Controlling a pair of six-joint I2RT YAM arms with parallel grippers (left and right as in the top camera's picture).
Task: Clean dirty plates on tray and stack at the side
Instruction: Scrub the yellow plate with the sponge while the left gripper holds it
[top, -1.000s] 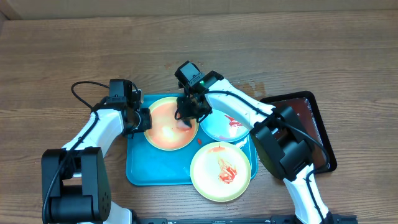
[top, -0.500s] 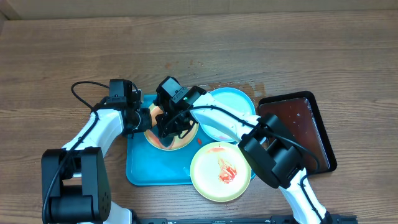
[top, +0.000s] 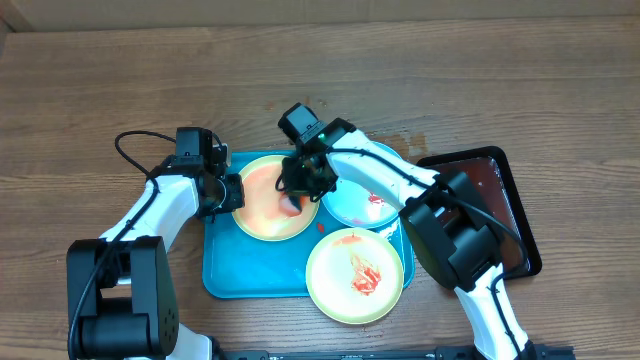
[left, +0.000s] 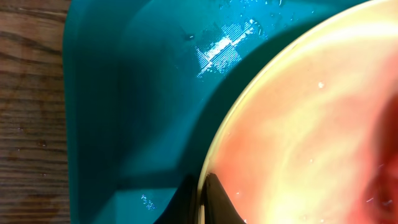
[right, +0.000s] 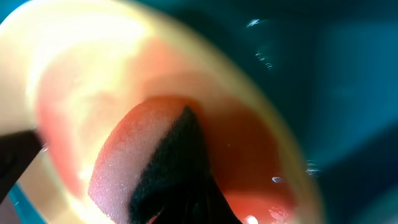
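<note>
The turquoise tray (top: 225, 272) holds three plates. A pale yellow-green plate (top: 262, 205) smeared orange-red lies at its back left. My left gripper (top: 234, 193) is shut on this plate's left rim (left: 214, 158). My right gripper (top: 297, 192) is shut on a pink sponge (right: 124, 162) and presses it on the plate's right side (right: 261, 180). A light blue plate (top: 352, 205) with red smears lies at the back right. A second yellow-green plate (top: 355, 276) with red sauce lies at the front right.
A dark brown-black tray (top: 500, 205) with reddish liquid lies to the right of the turquoise tray (left: 93, 124). Bare wooden table surrounds both.
My right gripper with the sponge swept left across the yellow-green plate, then back to its right side. The left gripper has stayed on the rim.
</note>
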